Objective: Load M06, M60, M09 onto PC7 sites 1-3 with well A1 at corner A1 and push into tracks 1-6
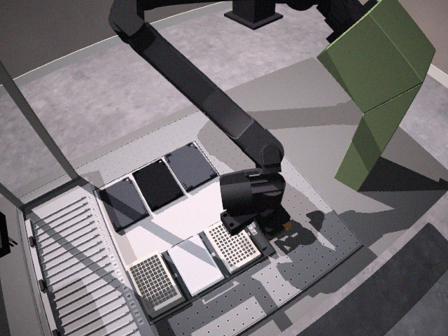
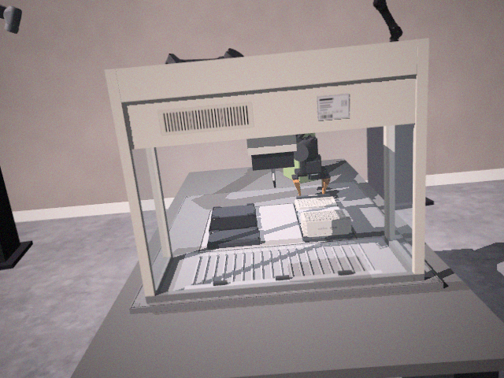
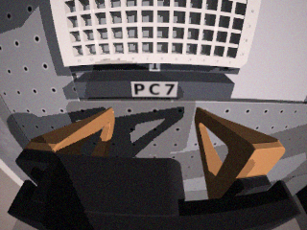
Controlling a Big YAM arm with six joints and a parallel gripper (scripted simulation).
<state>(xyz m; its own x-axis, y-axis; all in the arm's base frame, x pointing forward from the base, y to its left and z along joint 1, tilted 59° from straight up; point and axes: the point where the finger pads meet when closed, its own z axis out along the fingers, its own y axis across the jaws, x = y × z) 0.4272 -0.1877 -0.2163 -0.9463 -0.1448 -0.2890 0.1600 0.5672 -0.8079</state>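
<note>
Wrist view: gripper (image 3: 155, 140) fingers apart, holding nothing; PC7 handle label (image 3: 153, 88) at 12 o'clock, 96-well plate (image 3: 155, 13) beyond.

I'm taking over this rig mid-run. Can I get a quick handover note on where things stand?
End effector: open, holding nothing, low behind the handle end of carrier PC7.
All three plates sit on the carrier: 96-well plate by the handle, white 384-well plate in the middle, deep-well block nearest the rails.
Nests are empty.
Left: push the carrier into tracks 1-6 until the lamp lights. Track alignment unconfirmed.
</note>
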